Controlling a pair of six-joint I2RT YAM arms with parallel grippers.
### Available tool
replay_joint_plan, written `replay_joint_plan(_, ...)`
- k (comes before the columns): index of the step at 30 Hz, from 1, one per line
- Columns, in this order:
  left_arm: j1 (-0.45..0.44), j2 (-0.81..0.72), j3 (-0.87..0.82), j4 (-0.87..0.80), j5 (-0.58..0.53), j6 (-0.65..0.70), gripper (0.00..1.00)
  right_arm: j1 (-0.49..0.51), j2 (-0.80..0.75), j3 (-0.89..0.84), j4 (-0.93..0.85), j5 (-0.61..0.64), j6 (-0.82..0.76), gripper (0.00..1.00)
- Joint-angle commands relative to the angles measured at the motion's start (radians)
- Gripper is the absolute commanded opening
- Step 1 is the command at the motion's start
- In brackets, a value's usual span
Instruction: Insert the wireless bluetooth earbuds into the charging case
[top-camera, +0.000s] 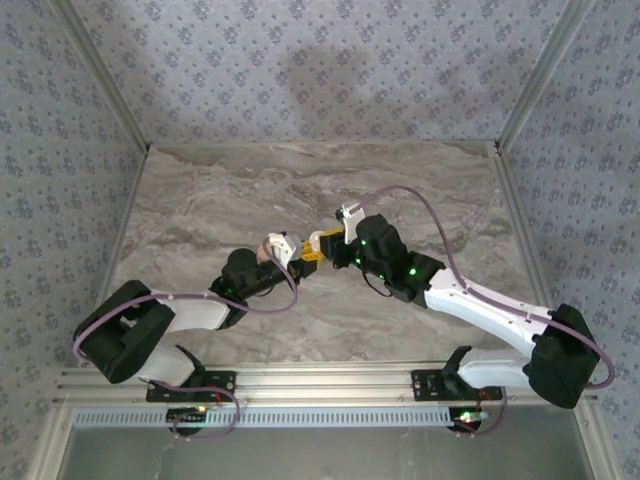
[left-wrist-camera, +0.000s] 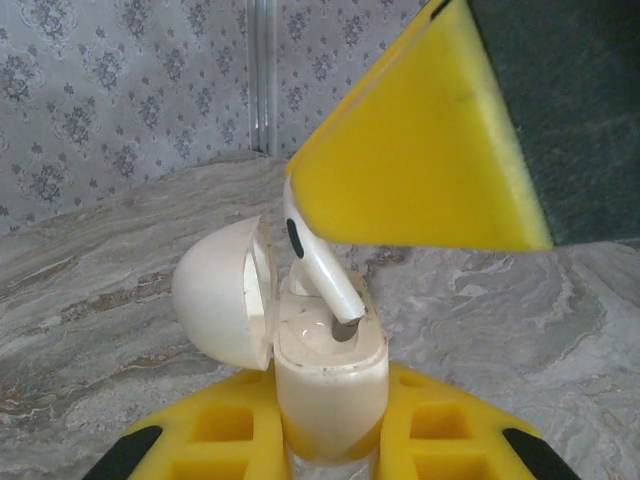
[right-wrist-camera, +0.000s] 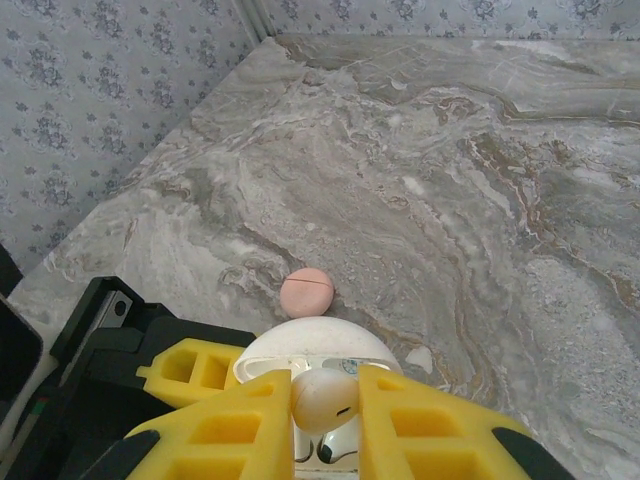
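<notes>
The white charging case stands upright with its lid swung open to the left. My left gripper is shut on the case's lower body. A white earbud hangs tilted over the case, and its stem tip is at the mouth of the right slot. My right gripper is shut on the earbud's head, directly above the open case. In the top view both grippers, left and right, meet at mid-table. Another white shape lies in the case behind the stem; I cannot tell what it is.
A pink round disc lies on the marble table just beyond the case. A small white fleck lies to its right. Patterned walls close in the table on three sides.
</notes>
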Motion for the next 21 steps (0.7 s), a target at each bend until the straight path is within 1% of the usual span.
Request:
replay_joint_plan(1, -0.008, -0.029, 0.025, 0.051, 0.009, -0.012, 0.13, 0.008, 0.005, 0.014, 0.009, 0.022, -0.018, 0.20)
replay_joint_plan(21, -0.008, -0.067, 0.021, 0.029, -0.013, 0.003, 0.13, 0.020, -0.019, -0.003, -0.054, -0.017, -0.039, 0.22)
